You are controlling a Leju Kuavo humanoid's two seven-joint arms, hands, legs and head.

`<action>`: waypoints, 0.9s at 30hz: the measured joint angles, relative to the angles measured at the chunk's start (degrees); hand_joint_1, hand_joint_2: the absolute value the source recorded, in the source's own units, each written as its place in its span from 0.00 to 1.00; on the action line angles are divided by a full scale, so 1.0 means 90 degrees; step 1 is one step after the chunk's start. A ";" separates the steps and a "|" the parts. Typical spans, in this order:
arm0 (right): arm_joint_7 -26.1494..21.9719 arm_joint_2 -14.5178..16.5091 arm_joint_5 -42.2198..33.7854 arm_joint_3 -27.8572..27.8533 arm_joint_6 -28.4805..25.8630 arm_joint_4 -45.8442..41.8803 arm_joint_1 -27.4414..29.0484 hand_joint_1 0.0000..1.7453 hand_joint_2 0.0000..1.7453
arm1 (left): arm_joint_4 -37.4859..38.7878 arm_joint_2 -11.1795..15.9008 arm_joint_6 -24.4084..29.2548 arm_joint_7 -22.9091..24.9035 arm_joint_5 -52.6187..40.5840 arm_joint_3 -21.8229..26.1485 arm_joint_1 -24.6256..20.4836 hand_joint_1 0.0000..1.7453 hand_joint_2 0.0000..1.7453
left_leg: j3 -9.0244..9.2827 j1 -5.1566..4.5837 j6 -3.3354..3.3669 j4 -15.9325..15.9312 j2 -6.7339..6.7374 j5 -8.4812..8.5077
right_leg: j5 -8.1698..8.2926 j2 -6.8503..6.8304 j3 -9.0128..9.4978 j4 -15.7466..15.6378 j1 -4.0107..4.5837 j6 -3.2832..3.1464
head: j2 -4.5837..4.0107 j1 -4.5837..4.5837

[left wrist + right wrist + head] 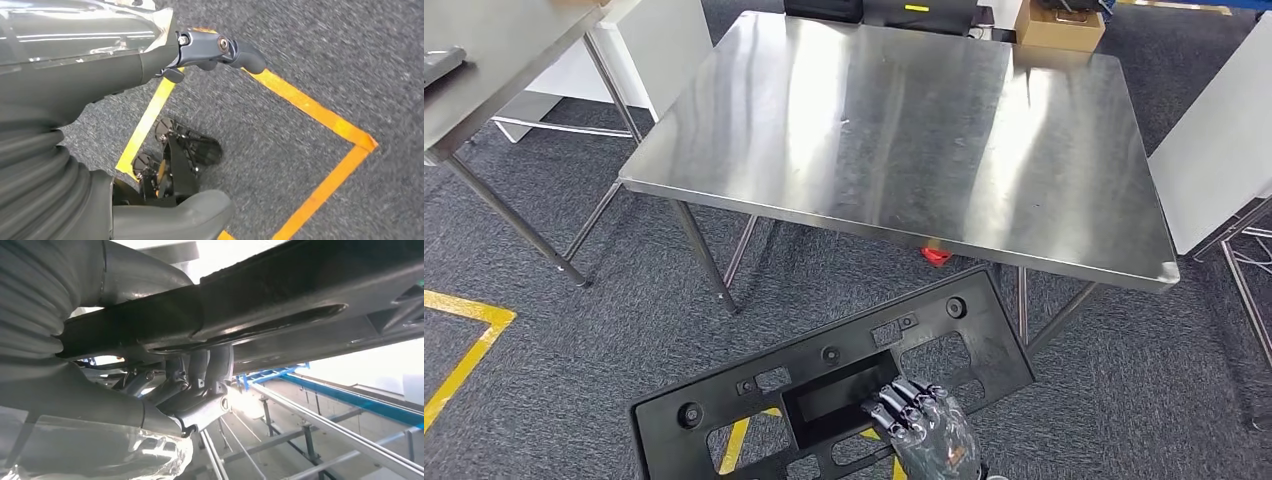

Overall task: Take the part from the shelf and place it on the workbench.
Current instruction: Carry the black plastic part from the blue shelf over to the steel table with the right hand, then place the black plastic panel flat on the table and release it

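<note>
Right hand [929, 432]: dark fingers [902, 402] wrapped over the near edge of the black plastic part [824, 385], grasping it; in the right wrist view the fingers [200, 385] clamp under the panel. Part: long flat panel with cutouts, held tilted above grey carpet [624, 300], just short of the steel surface [904, 140]. Left hand [200, 52]: fingers loosely apart, holding nothing, over yellow floor tape [320, 115].

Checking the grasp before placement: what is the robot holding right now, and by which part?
The right hand holds the long black plastic panel at its near long edge, fingers over it beside the central rectangular recess.
</note>
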 joint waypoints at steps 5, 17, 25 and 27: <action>-0.0077 -0.0045 -0.0080 -0.0031 0.0000 0.0019 0.0010 1.00 1.00 | 0.0000 -0.0015 0.0010 0.0004 0.0004 0.0000 0.0006 0.00 1.00 | 0.0209 0.0024 -0.0081 -0.0001 -0.0005 -0.0172 | 0.0211 -0.0029 -0.0491 0.0399 -0.0108 0.0265 | 0.0000 0.0001; -0.0120 -0.0076 -0.0138 -0.0078 0.0000 0.0042 -0.0029 1.00 1.00 | -0.0007 -0.0010 0.0056 0.0005 0.0007 0.0000 -0.0002 0.00 1.00 | -0.0498 0.0127 -0.0523 0.1625 -0.0018 -0.1053 | 0.0615 -0.0061 0.0303 -0.0983 -0.0176 -0.0144 | 0.0001 -0.0030; -0.0117 -0.0076 -0.0148 -0.0083 0.0000 0.0095 -0.0056 1.00 1.00 | 0.0000 0.0003 0.0067 0.0009 0.0012 0.0000 -0.0003 0.00 1.00 | -0.0244 0.0195 -0.0545 0.0257 -0.0047 -0.0008 | 0.0279 0.0015 0.0600 -0.1017 -0.0155 0.0139 | 0.0001 -0.0072; -0.0081 -0.0076 -0.0154 -0.0087 0.0000 0.0123 -0.0096 1.00 1.00 | -0.0001 0.0002 0.0072 0.0010 0.0016 0.0001 -0.0006 0.00 1.00 | -0.0210 0.0165 -0.0412 0.0228 -0.0050 -0.0031 | 0.0246 0.0009 0.0649 -0.1047 -0.0158 0.0221 | 0.0000 -0.0061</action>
